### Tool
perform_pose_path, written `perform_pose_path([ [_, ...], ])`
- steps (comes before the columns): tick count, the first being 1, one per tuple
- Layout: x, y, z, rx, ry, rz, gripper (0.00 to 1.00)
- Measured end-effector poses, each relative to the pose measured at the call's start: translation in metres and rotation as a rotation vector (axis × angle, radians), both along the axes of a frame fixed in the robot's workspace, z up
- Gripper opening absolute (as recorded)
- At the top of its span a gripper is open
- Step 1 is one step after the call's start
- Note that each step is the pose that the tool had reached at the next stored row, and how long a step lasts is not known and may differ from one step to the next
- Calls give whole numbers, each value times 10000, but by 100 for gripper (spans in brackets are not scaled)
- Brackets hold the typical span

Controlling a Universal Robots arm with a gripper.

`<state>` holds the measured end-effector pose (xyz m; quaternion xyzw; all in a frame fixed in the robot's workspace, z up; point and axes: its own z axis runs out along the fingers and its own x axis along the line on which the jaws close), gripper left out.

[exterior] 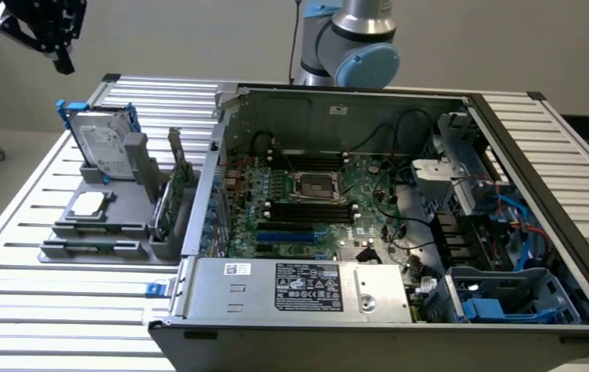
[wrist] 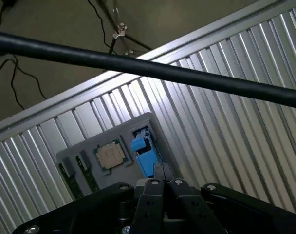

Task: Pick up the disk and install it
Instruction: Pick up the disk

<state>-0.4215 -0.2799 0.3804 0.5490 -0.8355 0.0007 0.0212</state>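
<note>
Pincer (wrist: 161, 171) closed, fingers pressed together and gripping nothing; in the exterior view it hangs in the air above the far corner of the surface (exterior: 25, 310) on the exterior view's left, well apart from the disk (exterior: 103, 141). Disk stands upright on edge in the rear slot of a grey holder (exterior: 118, 232), blue carrier frame around it and white label showing. Holder rests on the slatted metal surface near its edge on the exterior view's left, just beside the computer case (exterior: 305, 108). Also in the holder: a small square silver chip (exterior: 87, 204) lying flat in a recess ahead of the disk, and a thin green circuit card (exterior: 177, 190) standing on edge in a slot on the side nearest the case. Case lies open on top. Inside it are a green motherboard (exterior: 305, 203) across the floor, a silver power supply (exterior: 294, 288) with a printed label along the near wall, and a blue plastic cage (exterior: 511, 298) in the near corner on the exterior view's right; what the cage holds cannot be made out. Arm (exterior: 362, 46) rises behind the far wall of the case.
</note>
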Motion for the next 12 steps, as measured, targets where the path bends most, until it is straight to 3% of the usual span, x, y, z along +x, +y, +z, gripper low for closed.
perform_pose_path([
  [12,0,0,-4,-48,-1,2174,11],
])
